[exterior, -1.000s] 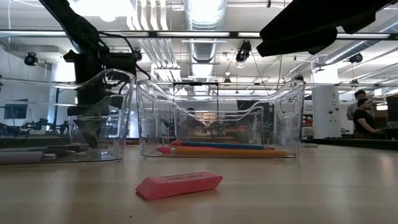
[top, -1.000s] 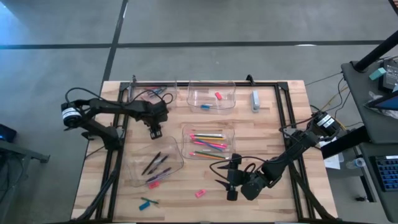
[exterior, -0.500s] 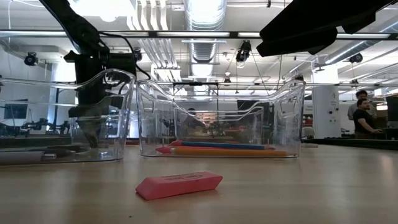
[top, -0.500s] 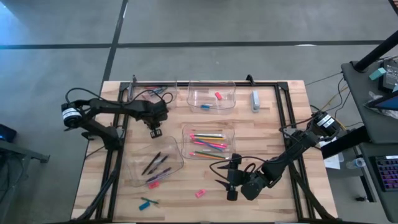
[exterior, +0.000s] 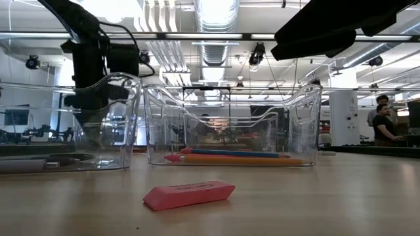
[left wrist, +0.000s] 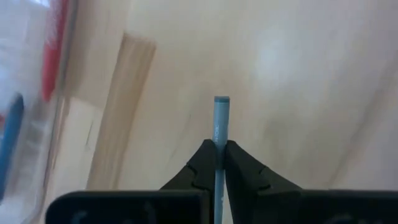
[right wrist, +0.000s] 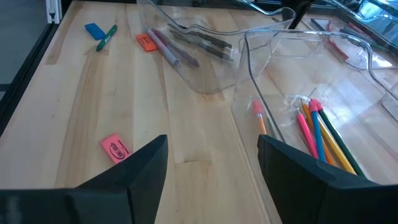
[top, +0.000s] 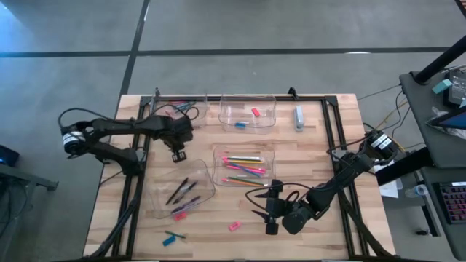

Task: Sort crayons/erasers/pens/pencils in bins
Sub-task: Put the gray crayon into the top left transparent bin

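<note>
My left gripper (top: pixel 178 153) hangs over bare table between the far-left bin (top: pixel 177 110) and the pen bin (top: pixel 182 191), shut on a blue-grey crayon (left wrist: pixel 221 118). My right gripper (top: pixel 267 212) waits open near the front, beside the pencil bin (top: pixel 246 166). The pencils (right wrist: pixel 317 130) lie in that bin, the dark pens (right wrist: pixel 199 40) in theirs. A pink eraser (top: pixel 234 226) lies on the table in front; a blue eraser (right wrist: pixel 94 30) and a green stick (right wrist: pixel 107 36) lie near the front left. My left gripper pinches the blue-grey crayon between its two fingertips (left wrist: pixel 205 163), which point steeply down. The crayon runs along the fingers, and its free end (left wrist: pixel 221 101) sticks out past the tips toward the table. Whether that end touches the wood does not show.
The far middle bin (top: pixel 247 113) holds a pink eraser and a blue piece. A pale blue-grey oblong (top: pixel 298 116) lies to its right. An orange eraser (right wrist: pixel 146 42) lies by the pen bin. Black frame rails (top: pixel 331 138) run along the table's sides.
My left gripper has risen and drawn a little toward the table's left edge; in the low view it stands higher behind the bin wall. My right arm has kept still.
</note>
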You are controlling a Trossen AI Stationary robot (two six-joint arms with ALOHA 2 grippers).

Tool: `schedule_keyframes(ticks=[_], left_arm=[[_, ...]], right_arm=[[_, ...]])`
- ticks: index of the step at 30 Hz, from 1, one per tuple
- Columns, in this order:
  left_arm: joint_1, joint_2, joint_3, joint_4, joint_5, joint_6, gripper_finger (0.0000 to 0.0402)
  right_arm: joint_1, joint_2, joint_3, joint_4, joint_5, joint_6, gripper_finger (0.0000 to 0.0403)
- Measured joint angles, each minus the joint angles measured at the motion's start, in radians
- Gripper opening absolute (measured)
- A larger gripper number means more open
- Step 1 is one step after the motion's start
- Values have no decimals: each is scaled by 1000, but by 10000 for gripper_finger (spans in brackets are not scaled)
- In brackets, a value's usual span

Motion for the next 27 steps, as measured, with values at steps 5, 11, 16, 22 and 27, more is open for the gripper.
schedule_keyframes(ticks=[5,11,16,22,27], left_arm=[[-15,-85,42,-39,15,-4,1],[-16,-189,144,-49,-15,31,0],[15,-219,205,-4,-248,145,0],[148,-152,223,55,-296,247,10],[253,-70,222,106,-303,238,70]], right_arm=[[0,0,0,0,0,0,237],[0,0,0,0,0,0,237],[-2,0,0,0,0,0,237],[-2,0,0,0,0,0,237],[-2,0,0,0,0,-3,237]])
